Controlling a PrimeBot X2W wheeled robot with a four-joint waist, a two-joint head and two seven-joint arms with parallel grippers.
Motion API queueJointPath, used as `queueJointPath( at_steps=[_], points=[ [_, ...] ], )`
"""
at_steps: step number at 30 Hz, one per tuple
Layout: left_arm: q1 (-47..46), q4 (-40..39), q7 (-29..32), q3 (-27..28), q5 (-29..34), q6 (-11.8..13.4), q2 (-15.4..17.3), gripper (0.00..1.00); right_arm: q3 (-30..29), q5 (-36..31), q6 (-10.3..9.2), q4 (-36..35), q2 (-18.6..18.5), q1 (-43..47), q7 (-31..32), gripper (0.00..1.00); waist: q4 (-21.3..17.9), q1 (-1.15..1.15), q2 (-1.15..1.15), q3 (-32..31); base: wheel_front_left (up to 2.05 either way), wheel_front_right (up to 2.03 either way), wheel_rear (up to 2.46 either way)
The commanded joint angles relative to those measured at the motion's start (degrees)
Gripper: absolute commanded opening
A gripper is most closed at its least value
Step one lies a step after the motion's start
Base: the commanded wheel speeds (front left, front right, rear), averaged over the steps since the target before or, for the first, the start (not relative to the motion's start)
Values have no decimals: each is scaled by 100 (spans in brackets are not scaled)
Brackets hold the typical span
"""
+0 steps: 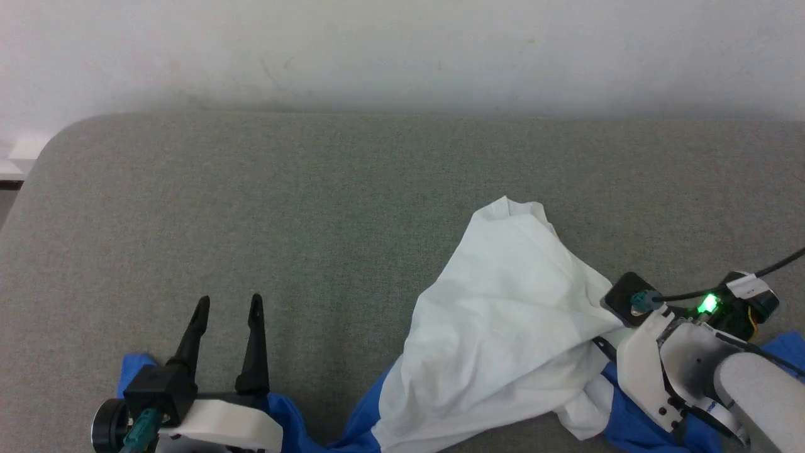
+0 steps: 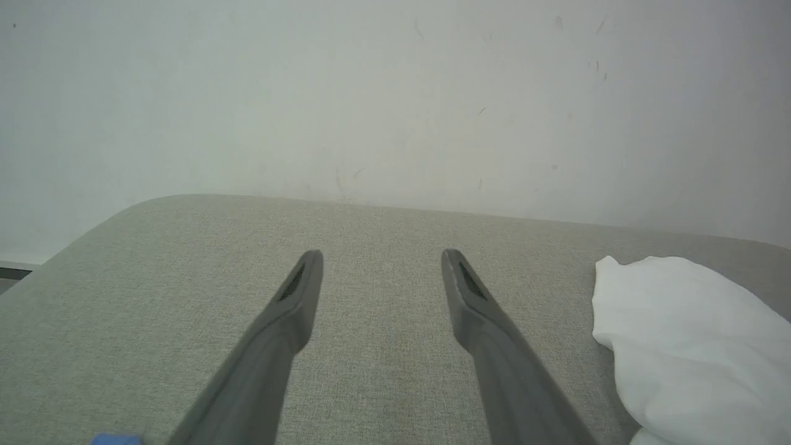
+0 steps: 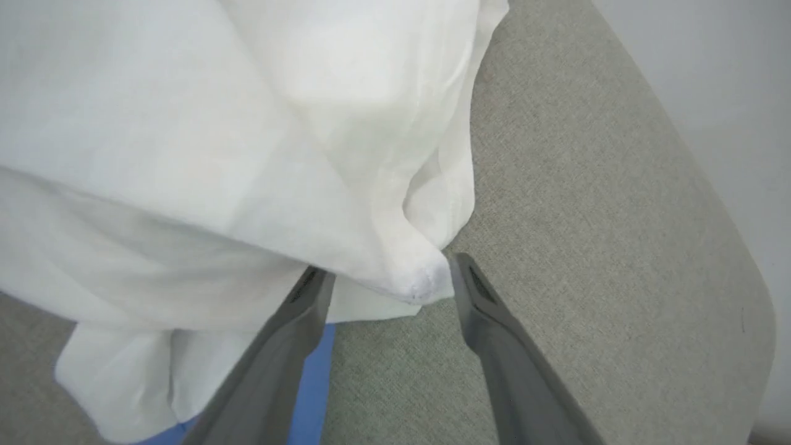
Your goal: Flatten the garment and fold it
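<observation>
On the near right part of the grey cloth-covered bench (image 1: 314,189), the garment (image 1: 503,314) lies in a crumpled heap. Its white body rises in a rumpled peak and blue sleeve cloth trails along the near edge.

The right claw (image 3: 386,278) sits low at the heap's right side with its fingers spread. A puckered tip of white cloth lies between the fingertips, brushing one of them but not pinched. The left claw (image 1: 228,302) hovers over bare bench, well to the left of the white heap. It is spread too and grips nothing, with a bit of blue cloth showing beneath its wrist.

The step in hand looks like flattening, and it is barely begun: no part lies smooth and nothing is folded. The next move probably calls for the right claw to close on the white tip between its fingers. It would then draw the cloth up toward the far edge while the left claw stays open and empty. The cloth looks thin, so a pinch could easily catch two layers.
</observation>
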Motion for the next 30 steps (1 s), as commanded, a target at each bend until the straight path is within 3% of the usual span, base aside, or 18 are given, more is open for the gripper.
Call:
queueJointPath(
  at_steps=[1,2,4,8,15,24,30],
  points=[
    [-158,65,-55,-3,-23,-40,-34,100,357,153,-5,68,-102,-295,-59,100,115,-1,-1,165,0,0,0],
    [-182,92,-65,2,-27,-49,-42,100,551,227,-5,109,-148,-411,-55,100,117,-1,-1,179,0,0,0],
    [-220,146,-85,14,-32,-65,-55,100,907,425,-5,200,-238,-611,-11,0,125,-1,-1,196,0,0,0],
    [-263,243,-114,22,-35,-104,-77,100,1134,783,-5,289,-342,-935,20,0,154,-1,-1,169,0,0,0],
    [-346,344,-144,-18,-9,-185,-128,100,648,1086,-5,31,-302,-1626,278,0,311,-1,-1,142,0,0,0],
    [-803,458,-162,-221,73,-409,-312,100,497,1037,-5,471,450,-3123,359,0,761,-1,-1,582,0,0,0],
    [-1308,574,-169,-370,186,-650,-629,100,638,881,-5,1512,1036,-4324,-464,0,1242,-1,-1,1069,0,0,0]
  ],
)
